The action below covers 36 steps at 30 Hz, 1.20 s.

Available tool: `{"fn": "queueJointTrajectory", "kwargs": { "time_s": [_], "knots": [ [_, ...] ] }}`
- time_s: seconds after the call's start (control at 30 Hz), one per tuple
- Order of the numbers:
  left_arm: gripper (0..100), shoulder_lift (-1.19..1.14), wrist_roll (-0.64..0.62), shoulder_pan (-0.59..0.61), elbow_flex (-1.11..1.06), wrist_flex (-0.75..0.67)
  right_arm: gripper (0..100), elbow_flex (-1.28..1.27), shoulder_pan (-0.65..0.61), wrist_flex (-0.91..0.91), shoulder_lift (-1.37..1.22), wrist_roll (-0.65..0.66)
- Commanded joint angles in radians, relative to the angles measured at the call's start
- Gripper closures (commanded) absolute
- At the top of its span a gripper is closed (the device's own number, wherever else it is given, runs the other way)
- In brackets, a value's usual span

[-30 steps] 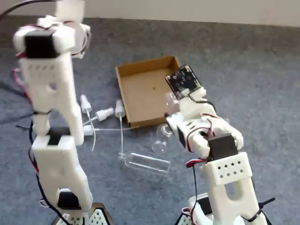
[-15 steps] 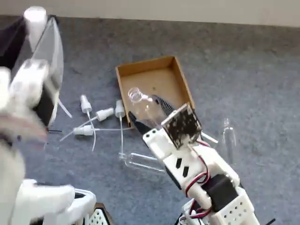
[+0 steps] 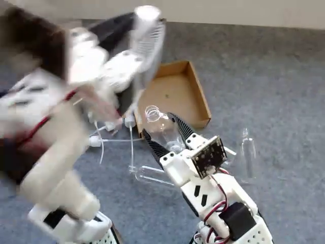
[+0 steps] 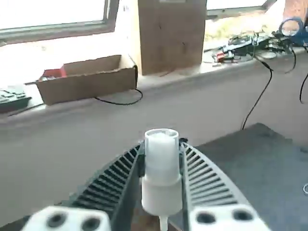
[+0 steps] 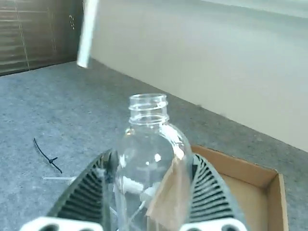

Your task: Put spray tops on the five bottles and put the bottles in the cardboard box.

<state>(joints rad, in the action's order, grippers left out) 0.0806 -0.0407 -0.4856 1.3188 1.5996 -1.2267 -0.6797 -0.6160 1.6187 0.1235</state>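
While capping looks like the step in hand, high view: left gripper (image 3: 144,25) is raised over the cardboard box (image 3: 195,96), and right gripper (image 3: 156,123) sits lower by the box's near wall.

Left wrist: fingers clamped on a spray top (image 4: 161,168).

Right wrist: jaws clamped round an upright clear bottle (image 5: 149,154), mouth uncapped (top well apart).

Next: align dip tube over mouth, lower in.
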Motion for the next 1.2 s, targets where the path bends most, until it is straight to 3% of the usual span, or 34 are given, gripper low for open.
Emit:
{"fn": "queueJointTrajectory", "kwargs": {
  "time_s": [0.0,1.17],
  "knots": [
    [96,-0.062,-0.002,-0.038,-0.004,-0.054,99.4,-0.019,-0.007,0.028,0.045,-0.009],
    [96,-0.127,0.061,-0.033,-0.002,-0.13,99.4,-0.047,-0.004,0.024,0.154,-0.006]
  ]
}}
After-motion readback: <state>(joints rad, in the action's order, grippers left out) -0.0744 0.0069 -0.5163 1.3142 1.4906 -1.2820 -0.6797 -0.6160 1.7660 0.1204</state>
